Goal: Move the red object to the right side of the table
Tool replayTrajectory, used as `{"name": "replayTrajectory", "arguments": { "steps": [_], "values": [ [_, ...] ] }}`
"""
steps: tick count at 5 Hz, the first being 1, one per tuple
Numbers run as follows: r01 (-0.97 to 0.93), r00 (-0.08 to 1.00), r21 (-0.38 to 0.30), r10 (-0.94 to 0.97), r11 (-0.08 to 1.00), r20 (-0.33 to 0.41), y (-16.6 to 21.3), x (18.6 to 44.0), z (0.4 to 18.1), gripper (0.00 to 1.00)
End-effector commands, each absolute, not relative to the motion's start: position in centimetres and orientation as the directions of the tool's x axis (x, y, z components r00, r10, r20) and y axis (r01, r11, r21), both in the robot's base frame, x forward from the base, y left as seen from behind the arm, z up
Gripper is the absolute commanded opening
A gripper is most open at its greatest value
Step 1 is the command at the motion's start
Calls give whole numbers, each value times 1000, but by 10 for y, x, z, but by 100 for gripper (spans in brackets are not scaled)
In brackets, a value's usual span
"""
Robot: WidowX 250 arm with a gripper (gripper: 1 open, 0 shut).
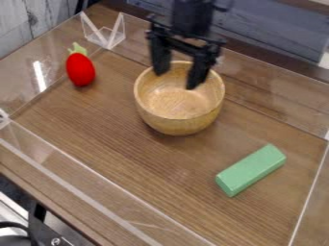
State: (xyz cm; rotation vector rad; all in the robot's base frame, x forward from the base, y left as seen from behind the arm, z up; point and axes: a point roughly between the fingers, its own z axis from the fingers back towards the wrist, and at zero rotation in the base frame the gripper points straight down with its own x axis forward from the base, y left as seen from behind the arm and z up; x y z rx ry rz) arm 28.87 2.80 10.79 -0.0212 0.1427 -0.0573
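The red object [81, 68] is a small glossy strawberry-shaped toy with a green top, lying on the left part of the dark wood-grain table [141, 163]. My gripper [182, 69] hangs open over the far rim of a wooden bowl [180, 99], well to the right of the red object and apart from it. Its two dark fingers [202, 72] point down, with nothing between them.
A green rectangular block [251, 170] lies at the front right. Clear acrylic walls [103, 35] edge the table, with a folded clear piece at the back left. The bowl stands between the red object and the table's right side.
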Motion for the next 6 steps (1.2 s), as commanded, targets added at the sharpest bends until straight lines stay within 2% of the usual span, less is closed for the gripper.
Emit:
{"name": "replayTrajectory", "arguments": {
  "steps": [1,2,3,5,6],
  "values": [
    [166,985,-4,-166,986,-52,66,281,130,100],
    [329,944,12,-328,944,-27,99,269,143,0],
    [426,905,30,-424,904,-39,130,262,151,100],
    [593,804,16,-591,805,-67,151,268,146,100],
    [652,756,2,-650,758,-77,178,261,138,100]
  ]
}}
